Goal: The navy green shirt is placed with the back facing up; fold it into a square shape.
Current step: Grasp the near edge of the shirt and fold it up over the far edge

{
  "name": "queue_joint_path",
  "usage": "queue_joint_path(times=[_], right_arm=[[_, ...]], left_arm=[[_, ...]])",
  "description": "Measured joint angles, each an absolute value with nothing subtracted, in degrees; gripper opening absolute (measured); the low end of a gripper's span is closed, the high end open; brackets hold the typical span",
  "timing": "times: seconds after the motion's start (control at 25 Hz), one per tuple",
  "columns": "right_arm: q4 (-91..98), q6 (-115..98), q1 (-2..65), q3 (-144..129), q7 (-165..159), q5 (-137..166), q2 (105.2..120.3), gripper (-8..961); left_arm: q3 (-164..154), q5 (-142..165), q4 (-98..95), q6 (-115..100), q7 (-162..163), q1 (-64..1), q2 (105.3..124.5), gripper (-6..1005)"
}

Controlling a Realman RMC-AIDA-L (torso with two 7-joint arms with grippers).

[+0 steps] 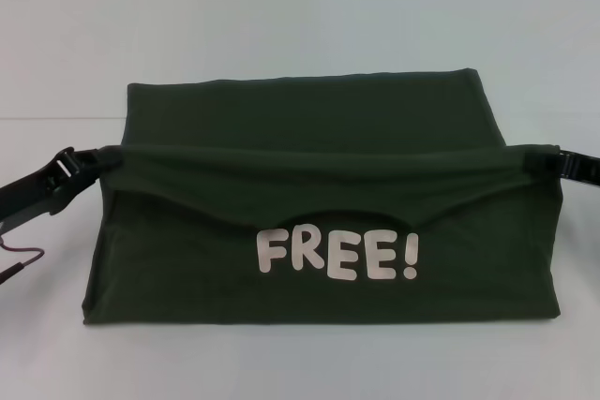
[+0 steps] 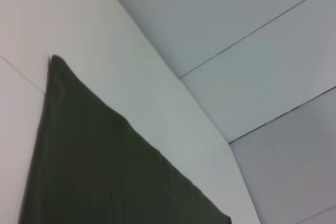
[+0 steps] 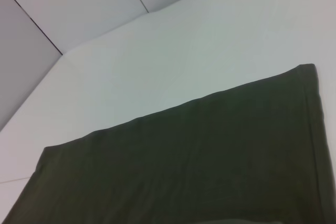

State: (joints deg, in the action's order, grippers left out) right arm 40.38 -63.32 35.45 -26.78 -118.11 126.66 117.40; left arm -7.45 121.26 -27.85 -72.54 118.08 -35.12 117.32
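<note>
Head view. One shirt (image 1: pixel 319 231), dark olive green, on my white tabletop (image 1: pixel 281 16). Its far part lies flat. A raised fold edge runs across the middle, stretched taut between my two end effectors. Below that edge the front hangs toward me, showing the neckline curve and cream "FREE!" lettering (image 1: pixel 337 255); the near edge rests on the tabletop. My left end effector (image 1: pixel 105 162) is at the left end of the raised edge, closed on the cloth there, with its black arm running off the left side. My right end effector (image 1: pixel 532 162) is at the right end, likewise clamped on the cloth, with its arm running off the right side. Both sit at about the same height, well apart, the shirt's full width between them.

Left wrist view. A flat panel of the shirt (image 2: pixel 105 171) with one corner lying on the tabletop (image 2: pixel 131 51). My own fingers do not appear.

Right wrist view. The far flat part of the shirt (image 3: pixel 199 161), a straight hemmed edge and corner on the tabletop (image 3: pixel 173 51). No fingers shown.
</note>
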Motion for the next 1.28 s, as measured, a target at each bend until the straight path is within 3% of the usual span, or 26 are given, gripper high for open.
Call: queue_joint_path(times=[0.48, 0.96, 1.28], right_arm=[[39.5, -58.8, 38.0, -28.3, -118.1, 126.6, 118.62, 75], [39.4, -56.9, 38.4, -28.9, -118.0, 126.6, 118.99, 78], [38.4, -56.1, 39.2, -29.6, -118.5, 126.6, 119.4, 102]], left_arm=[[-7.5, 118.1, -27.8, -67.9, 113.2, -35.2, 119.46, 43], [-7.6, 115.2, -26.5, -66.0, 109.2, -35.1, 120.17, 43], [-7.5, 110.7, -26.4, -64.3, 103.0, -35.0, 122.26, 44]])
